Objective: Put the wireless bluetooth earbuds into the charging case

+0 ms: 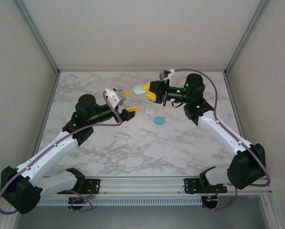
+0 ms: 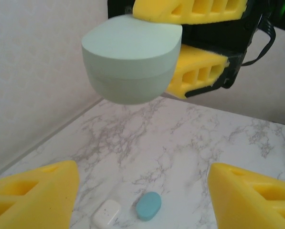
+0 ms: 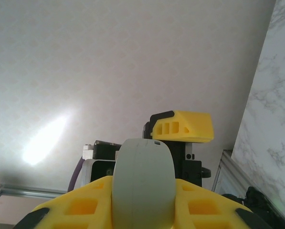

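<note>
My right gripper (image 1: 151,91) is shut on a mint green charging case (image 1: 140,89), held in the air above the far middle of the table. In the right wrist view the closed case (image 3: 143,186) stands on edge between the yellow fingers (image 3: 70,210). My left gripper (image 1: 128,103) faces it, open, with nothing between its fingers (image 2: 37,195). From the left wrist the case (image 2: 132,62) hangs just ahead and above. Two tiny earbuds (image 1: 139,148) (image 1: 123,146) lie as small specks on the marble nearer the arm bases.
A white case (image 1: 149,110) and a teal-blue case (image 1: 159,120) lie side by side on the marble table (image 1: 190,148) below the grippers; the left wrist sees them as white (image 2: 107,213) and teal (image 2: 148,205). Walls close the back and sides.
</note>
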You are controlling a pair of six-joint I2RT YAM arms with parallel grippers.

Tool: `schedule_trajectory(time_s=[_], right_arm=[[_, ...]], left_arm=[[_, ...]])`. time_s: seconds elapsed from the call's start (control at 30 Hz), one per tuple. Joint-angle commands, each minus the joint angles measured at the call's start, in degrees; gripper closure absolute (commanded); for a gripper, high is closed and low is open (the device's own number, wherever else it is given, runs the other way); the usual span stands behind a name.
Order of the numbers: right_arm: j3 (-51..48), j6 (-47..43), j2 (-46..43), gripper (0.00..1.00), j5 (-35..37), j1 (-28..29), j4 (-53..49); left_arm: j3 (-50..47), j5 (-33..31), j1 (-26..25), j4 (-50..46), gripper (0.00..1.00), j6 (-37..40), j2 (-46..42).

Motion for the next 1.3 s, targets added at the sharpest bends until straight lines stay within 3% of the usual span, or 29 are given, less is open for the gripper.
schedule_trajectory(time_s=[0.0,0.27,0.57,0.83,1.27], right_arm=[[0.8,1.1,-0.4,0.83,-0.6,0.6,3.1],[1.1,1.2,0.5,0.83,-2.4,0.8,4.2],[0.9,0.5,1.4,0.83,-3.2,1.7,5.4],[0.9,1.2,2.1,0.83,-3.3,1.8,5.9],[0.2,2.7,2.6,0.82,-2.8,1.9,7.7]], left_arm=[[0.9,1.6,-0.7,6.2,0.29,-1.3,-0.1],[2.9,5.4,-0.7,8.2,0.34,-2.8,1.6],[4.1,5.2,-0.7,12.0,0.35,-7.0,4.0],[3.8,4.8,-0.8,12.4,0.49,-6.6,4.3],[3.7,3.7,-1.7,14.6,0.47,-7.4,5.2]])
